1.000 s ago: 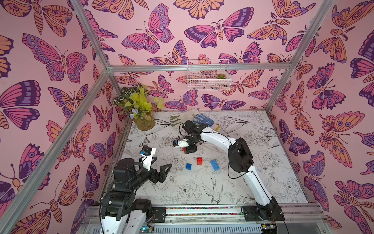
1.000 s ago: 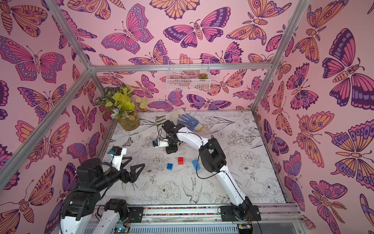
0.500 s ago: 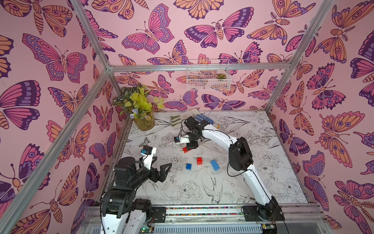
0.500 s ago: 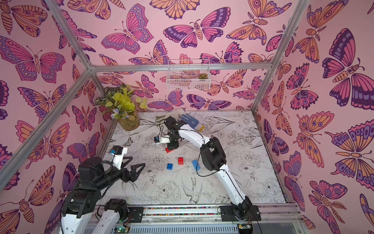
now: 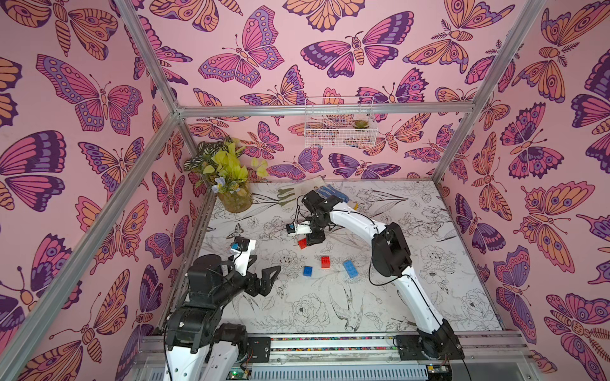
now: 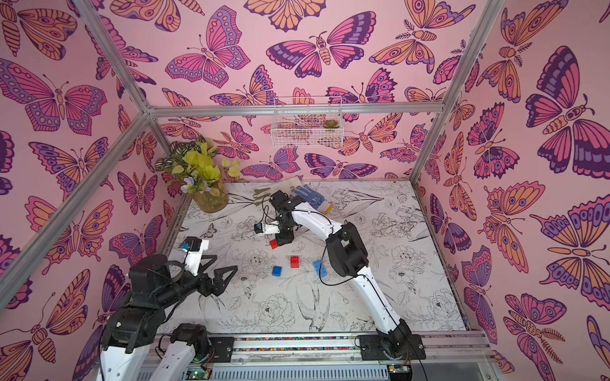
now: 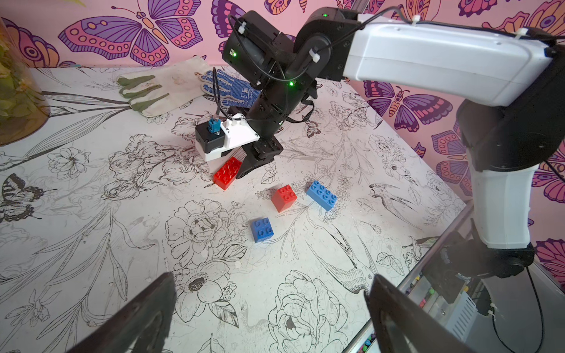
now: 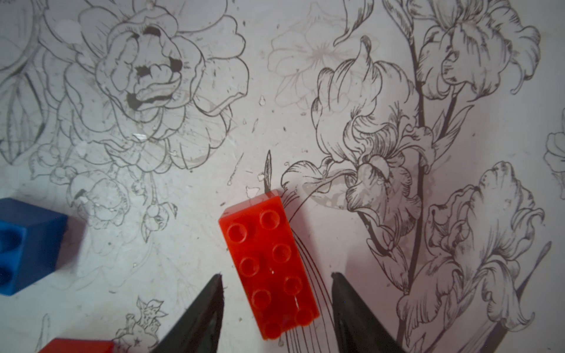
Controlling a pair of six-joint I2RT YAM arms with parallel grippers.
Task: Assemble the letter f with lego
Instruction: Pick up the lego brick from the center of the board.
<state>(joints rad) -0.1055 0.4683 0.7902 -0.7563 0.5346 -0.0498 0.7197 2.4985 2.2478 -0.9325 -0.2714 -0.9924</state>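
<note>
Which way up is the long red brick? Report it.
Studs up, lying flat: the long red brick shows all eight studs to the right wrist view.

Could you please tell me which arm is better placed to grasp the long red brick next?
Probably the right: the right gripper has its open jaws astride the long red brick, while the left gripper hovers open near its own base, well away from it.

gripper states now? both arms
Left gripper: open, empty.
Right gripper: open, jaws either side of the long red brick, not gripping it.
</note>
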